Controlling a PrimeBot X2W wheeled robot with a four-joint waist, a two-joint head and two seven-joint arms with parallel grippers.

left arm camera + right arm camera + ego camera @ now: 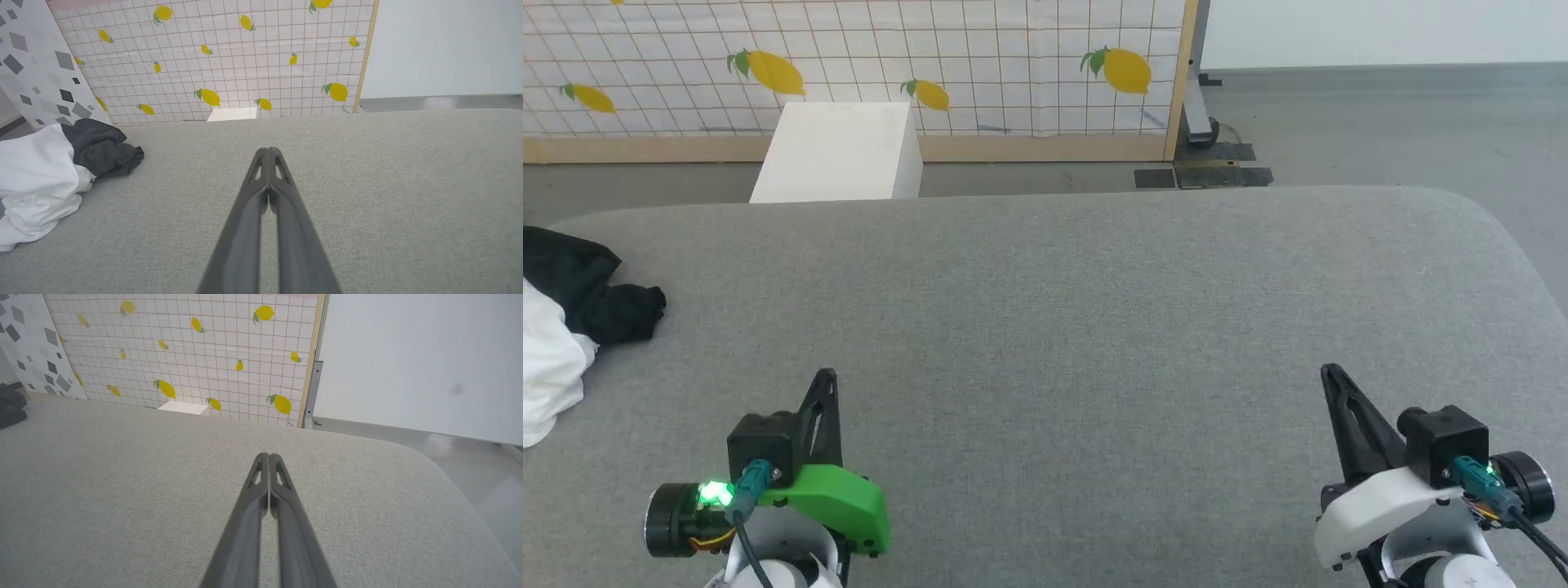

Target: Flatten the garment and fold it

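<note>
readable text: none in any of the three views
backdrop panel (1013,65): upper part of the head view; printed yellow lemons on a grid of thin lines, with no letters or numbers
white box (837,151): upper left of centre in the head view; plain faces, nothing legible

The garment (556,327) lies on the padded surface (1094,310) at its left edge. The left gripper (827,376) hangs near left and the right gripper (1328,371) near right, both well apart from it. Beyond the far edge stands a box (837,155), with a screen (980,65) behind it.
</note>
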